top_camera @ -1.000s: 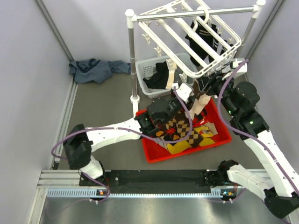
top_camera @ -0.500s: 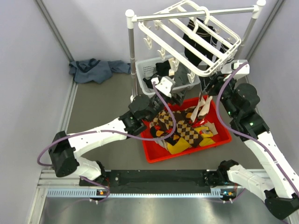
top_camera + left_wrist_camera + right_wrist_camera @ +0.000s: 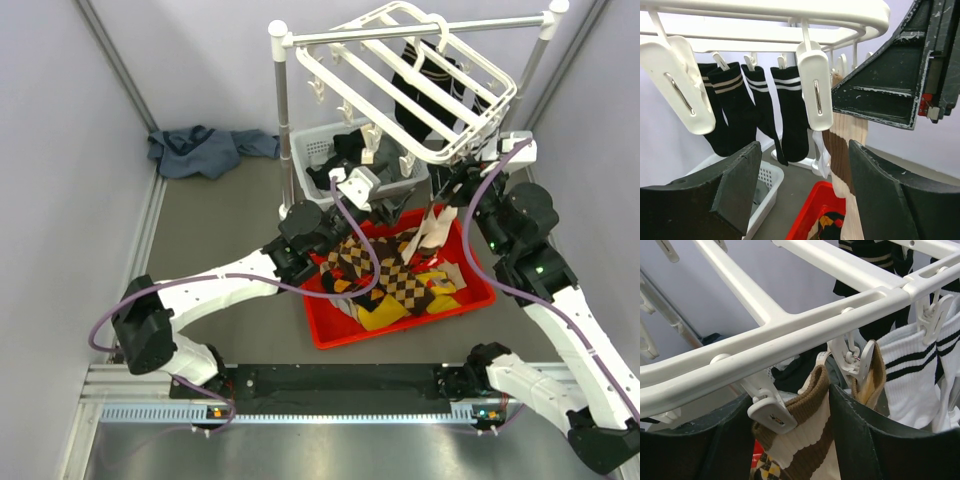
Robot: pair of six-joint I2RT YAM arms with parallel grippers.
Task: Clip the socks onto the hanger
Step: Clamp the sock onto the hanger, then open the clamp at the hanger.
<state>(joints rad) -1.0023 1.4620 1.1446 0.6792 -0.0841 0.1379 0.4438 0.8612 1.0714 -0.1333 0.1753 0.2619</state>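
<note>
Sock: a brown and cream wavy-banded sock (image 3: 800, 435) hangs from the near edge rail of the hanger (image 3: 805, 335).
Axis: its long axis is vertical, with the ribbed cuff up at the rail and the foot down toward the red tray (image 3: 325, 335).
Clip: a white clip (image 3: 771, 412) sits on the cuff's rim.
Right gripper (image 3: 792, 410): its fingers flank the cuff; I cannot tell whether they squeeze it.
Left gripper (image 3: 805, 150): spread wide with nothing between, just below a dangling clip (image 3: 814, 85) beside the sock.
Tray: argyle socks (image 3: 395, 285) lie piled inside.
</note>
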